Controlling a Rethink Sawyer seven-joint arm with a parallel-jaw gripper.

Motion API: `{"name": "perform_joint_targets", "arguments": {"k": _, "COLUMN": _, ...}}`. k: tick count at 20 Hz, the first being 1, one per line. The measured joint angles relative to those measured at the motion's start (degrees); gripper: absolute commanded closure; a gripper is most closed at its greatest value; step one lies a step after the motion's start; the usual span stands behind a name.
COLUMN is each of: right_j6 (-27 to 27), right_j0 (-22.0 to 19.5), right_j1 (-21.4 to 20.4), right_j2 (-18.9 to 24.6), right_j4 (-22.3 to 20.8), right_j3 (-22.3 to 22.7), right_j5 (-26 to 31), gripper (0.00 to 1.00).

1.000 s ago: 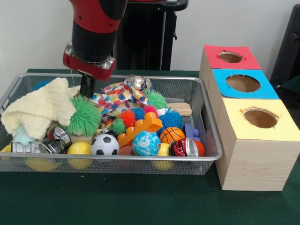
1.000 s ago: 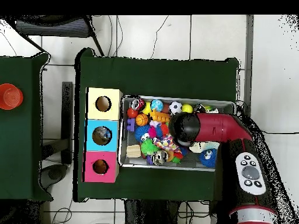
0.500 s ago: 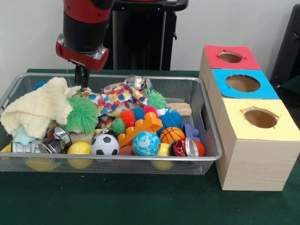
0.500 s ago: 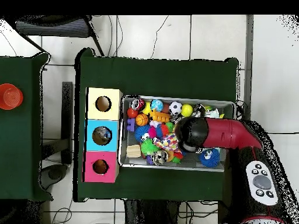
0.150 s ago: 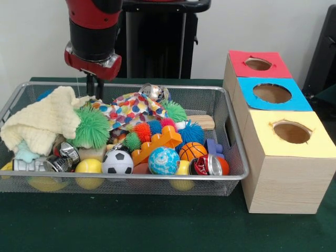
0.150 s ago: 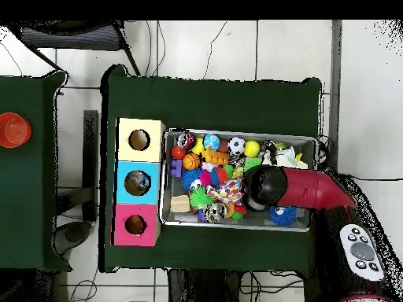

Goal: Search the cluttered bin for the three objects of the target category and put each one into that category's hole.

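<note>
One wire bin (image 5: 233, 137), one arm overhead. Three box tops in a row: red (image 5: 258, 64), blue (image 5: 273, 93), yellow (image 5: 292, 133), one round hole in each. Among the clutter, at least eight spiky balls: two green (image 5: 93, 128) (image 5: 175, 111), one smaller green (image 5: 132, 141), one orange (image 5: 142, 132), one pink (image 5: 168, 123), three blue (image 5: 192, 133). One soccer ball (image 5: 117, 162), one globe-patterned ball (image 5: 164, 160), one small basketball (image 5: 192, 150), one plain yellow ball (image 5: 88, 166). Two cloths: one cream knit (image 5: 44, 119), one polka-dot (image 5: 129, 109). One orange toy brick (image 5: 158, 144), one wooden block (image 5: 202, 122). At least three crushed metal cans (image 5: 154, 92) (image 5: 68, 151) (image 5: 208, 164); more may lie buried.
</note>
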Motion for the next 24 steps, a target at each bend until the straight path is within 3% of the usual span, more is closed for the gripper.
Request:
{"name": "perform_joint_targets", "arguments": {"k": 8, "right_j6": 0.0, "right_j0": -2.2, "right_j1": -0.3, "right_j2": 2.7, "right_j4": 1.1, "right_j3": 2.9, "right_j5": -2.3, "gripper": 0.00}}
{"name": "perform_joint_targets", "arguments": {"k": 17, "right_j6": 0.0, "right_j0": -5.6, "right_j1": 0.6, "right_j2": 6.0, "right_j4": 1.5, "right_j3": 6.9, "right_j5": -14.3, "gripper": 0.00}}
{"name": "perform_joint_targets", "arguments": {"k": 24, "right_j6": 0.0, "right_j0": -5.7, "right_j1": 4.6, "right_j2": 6.4, "right_j4": 1.5, "right_j3": 7.4, "right_j5": -21.2, "gripper": 0.00}}
